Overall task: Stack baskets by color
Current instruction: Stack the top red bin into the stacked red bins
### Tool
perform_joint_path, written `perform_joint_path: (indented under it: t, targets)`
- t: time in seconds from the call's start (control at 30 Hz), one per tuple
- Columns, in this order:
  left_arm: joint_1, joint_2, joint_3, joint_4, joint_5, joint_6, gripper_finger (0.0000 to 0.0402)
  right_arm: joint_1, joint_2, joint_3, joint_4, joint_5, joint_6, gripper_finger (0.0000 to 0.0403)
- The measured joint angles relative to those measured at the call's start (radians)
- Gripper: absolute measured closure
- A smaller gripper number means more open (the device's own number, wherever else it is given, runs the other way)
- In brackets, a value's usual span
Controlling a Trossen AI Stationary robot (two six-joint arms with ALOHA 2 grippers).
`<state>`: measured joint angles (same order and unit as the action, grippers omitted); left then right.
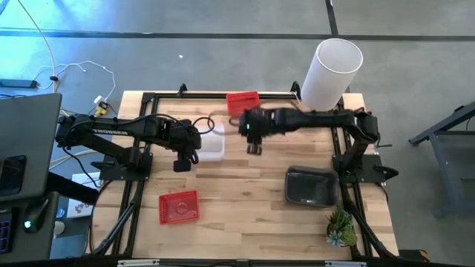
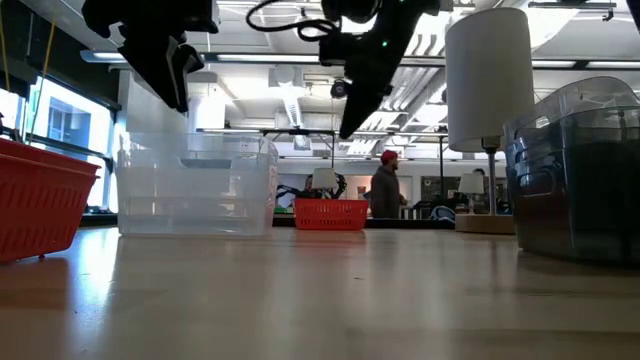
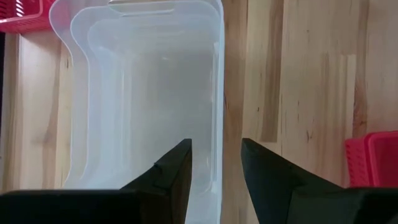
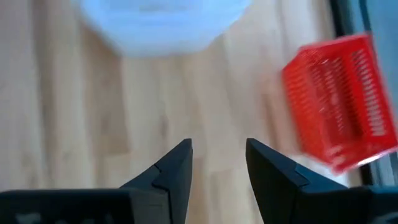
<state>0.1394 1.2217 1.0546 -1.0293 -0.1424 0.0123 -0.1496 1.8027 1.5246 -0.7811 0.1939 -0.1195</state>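
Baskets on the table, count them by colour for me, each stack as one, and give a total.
Red mesh-sided plastic baskets or stacks: 2, one at the far edge, one near the front left.
Clear see-through plastic basket stacks: 1.
Dark smoky grey plastic basket stacks: 1.
Total: 4 separate baskets or stacks.

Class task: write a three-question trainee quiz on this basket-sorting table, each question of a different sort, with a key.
1. True or false: the left gripper grips the clear baskets.
2. Which basket lies nearest the green plant? A red B clear C dark grey
3. Fill in: the white cylinder stands at the table's far ____ corner.

Key: 1 false, both it and the right gripper hang open and empty; 2 C; 3 right.
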Motion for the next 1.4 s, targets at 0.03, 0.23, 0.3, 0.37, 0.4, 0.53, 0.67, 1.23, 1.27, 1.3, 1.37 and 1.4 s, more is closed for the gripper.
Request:
perform_joint_path:
  t: [0.03,0.23,0.3,0.37,0.4,0.53,0.67,1.23,1.27,1.3,1.37,1.4]
  targets:
    - [0.000,0.000,0.000,-0.002,0.000,0.000,0.0277,-0.026,0.001,0.000,0.027,-0.018,-0.023,0.0265]
    - [0.000,0.000,0.000,-0.003,0.000,0.000,0.0277,-0.156,0.011,0.000,0.137,-0.083,-0.160,0.0265]
    - [0.000,0.000,0.000,-0.003,0.000,0.000,0.0277,-0.187,0.019,0.000,0.168,-0.109,-0.189,0.0265]
    - [0.000,0.000,0.000,-0.003,0.000,0.000,0.0277,-0.213,0.033,0.000,0.185,-0.133,-0.214,0.0265]
    - [0.000,0.000,0.000,-0.002,0.000,0.000,0.0277,-0.224,0.045,0.000,0.195,-0.141,-0.223,0.0265]
    - [0.000,-0.001,0.000,-0.002,0.001,-0.002,0.0277,-0.252,0.098,0.000,0.233,-0.120,-0.281,0.0265]
    - [0.000,-0.001,0.000,-0.002,0.003,-0.009,0.0277,-0.274,0.151,-0.002,0.247,-0.096,-0.330,0.0265]
    - [0.000,-0.001,0.000,-0.023,0.002,-0.078,0.0277,-0.331,0.236,-0.002,0.262,-0.101,-0.334,0.0265]
    - [0.000,-0.001,0.000,-0.030,0.002,-0.091,0.0277,-0.331,0.240,-0.002,0.264,-0.101,-0.334,0.0265]
    - [0.000,-0.001,0.000,-0.035,0.002,-0.106,0.0277,-0.332,0.244,-0.002,0.265,-0.101,-0.334,0.0265]
    - [0.000,-0.001,0.000,-0.046,0.002,-0.135,0.0277,-0.335,0.256,-0.002,0.257,-0.101,-0.334,0.0265]
    - [0.000,-0.001,0.000,-0.058,0.002,-0.149,0.0277,-0.335,0.265,-0.002,0.255,-0.101,-0.334,0.0265]
